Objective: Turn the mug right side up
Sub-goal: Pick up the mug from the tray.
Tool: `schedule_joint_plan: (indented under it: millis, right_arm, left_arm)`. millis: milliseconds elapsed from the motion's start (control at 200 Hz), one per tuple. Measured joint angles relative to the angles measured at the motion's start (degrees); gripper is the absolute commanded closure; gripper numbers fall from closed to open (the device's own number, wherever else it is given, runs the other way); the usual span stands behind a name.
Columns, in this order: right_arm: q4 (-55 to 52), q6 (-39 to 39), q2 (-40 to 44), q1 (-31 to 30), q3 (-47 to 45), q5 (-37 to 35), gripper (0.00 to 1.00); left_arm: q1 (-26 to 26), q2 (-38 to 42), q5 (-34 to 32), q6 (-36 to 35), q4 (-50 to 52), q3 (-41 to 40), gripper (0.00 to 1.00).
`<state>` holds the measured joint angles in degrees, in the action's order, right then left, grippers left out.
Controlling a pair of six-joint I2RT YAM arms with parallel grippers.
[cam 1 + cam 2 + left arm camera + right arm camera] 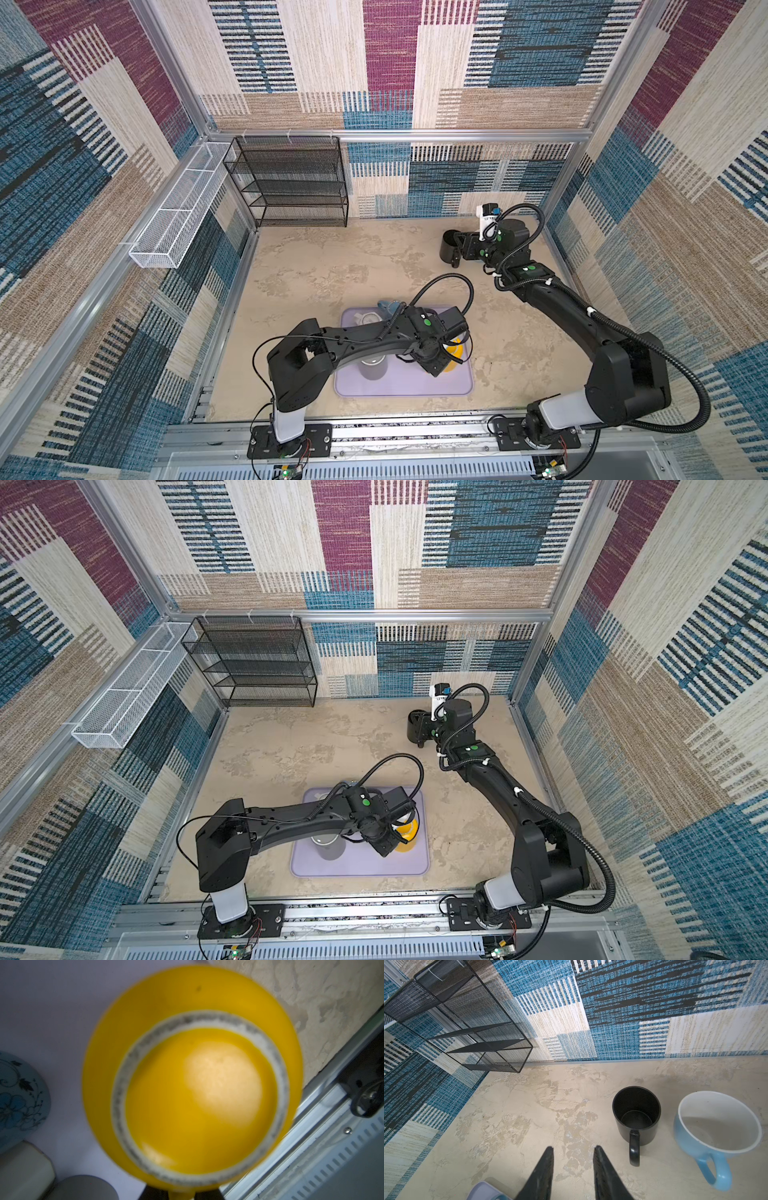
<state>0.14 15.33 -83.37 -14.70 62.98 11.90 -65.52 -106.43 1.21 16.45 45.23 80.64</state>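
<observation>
yellow mug (pixel 193 1084): upside down, base up, on purple tray (pixel 415 386) by its right edge. left gripper (pixel 180 1192): over the mug, fingers (pixel 152 1193) flanking its handle, too blurred to tell whether they pinch it. right gripper (pixel 573 1148): fingers spread, empty, above bare table (pixel 508 1126), beside upright black mug (pixel 636 1113) and blue mug (pixel 716 1126).

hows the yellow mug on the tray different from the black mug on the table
Pose: the glossy yellow ceramic mug sits upside down, ringed base facing up; the matte black mug stands upright, mouth open to the top. Place: the yellow mug is on the lilac tray; the black mug is on the beige table. Colour: yellow against black. Both are plain mugs with a handle.
</observation>
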Motion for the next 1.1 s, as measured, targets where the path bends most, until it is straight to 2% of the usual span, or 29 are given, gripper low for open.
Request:
schedule_joint_plan:
  millis: [401,822,1097]
  right_arm:
    - [-0.04,-0.04,0.00,0.00,-0.35,-0.55,0.65]
    - [-0.02,-0.42,0.15,0.52,-1.11,-1.18,0.65]
    - [-0.02,-0.42,0.13,0.96,-1.51,-1.42,0.66]
  left_arm:
    - [0.35,-0.42,-0.92,-1.46,-1.27,0.44,1.00]
    - [7.02,3.41,0.13,-4.44,-2.16,2.08,1.00]
    - [8.50,4.09,2.25,-6.58,-3.72,4.94,1.00]
